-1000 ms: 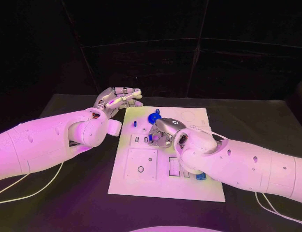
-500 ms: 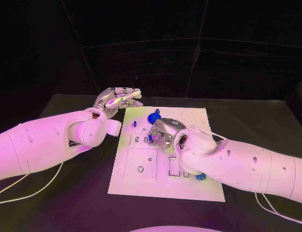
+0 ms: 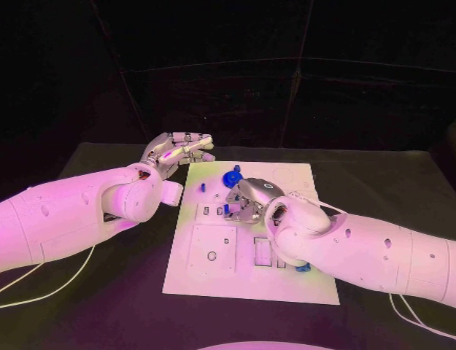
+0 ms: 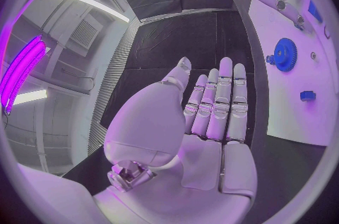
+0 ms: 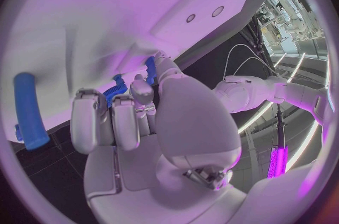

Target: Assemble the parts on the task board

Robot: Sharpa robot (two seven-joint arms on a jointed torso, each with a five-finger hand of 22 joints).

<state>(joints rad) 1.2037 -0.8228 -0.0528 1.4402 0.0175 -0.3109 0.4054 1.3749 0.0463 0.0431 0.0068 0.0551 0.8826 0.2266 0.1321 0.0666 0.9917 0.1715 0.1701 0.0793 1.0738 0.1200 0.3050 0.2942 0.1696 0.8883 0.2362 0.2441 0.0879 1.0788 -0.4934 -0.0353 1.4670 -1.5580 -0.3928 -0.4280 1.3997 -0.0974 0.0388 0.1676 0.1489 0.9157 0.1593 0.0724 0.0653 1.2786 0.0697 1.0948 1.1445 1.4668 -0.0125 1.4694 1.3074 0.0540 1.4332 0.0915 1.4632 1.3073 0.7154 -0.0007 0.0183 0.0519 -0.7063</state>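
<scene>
Little has changed in the last second: the right hand (image 3: 251,198) stays bent over the board (image 3: 291,288)'s middle, its grasp hidden; the blue gear (image 3: 232,176) sits just beyond; the left hand (image 3: 175,151), released, idles off the far-left corner; assembly is under way.

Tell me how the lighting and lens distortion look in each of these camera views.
Head view: magenta light washes both arms and the task board, background black. Left wrist view: fisheye bends the board edge, a bright magenta strip glows at the rim. Right wrist view: fisheye again, the right hand looms large, tinted purple.

right hand (image 3: 251,200) crowds blue gear (image 3: 232,176) on task board (image 3: 291,284).
</scene>
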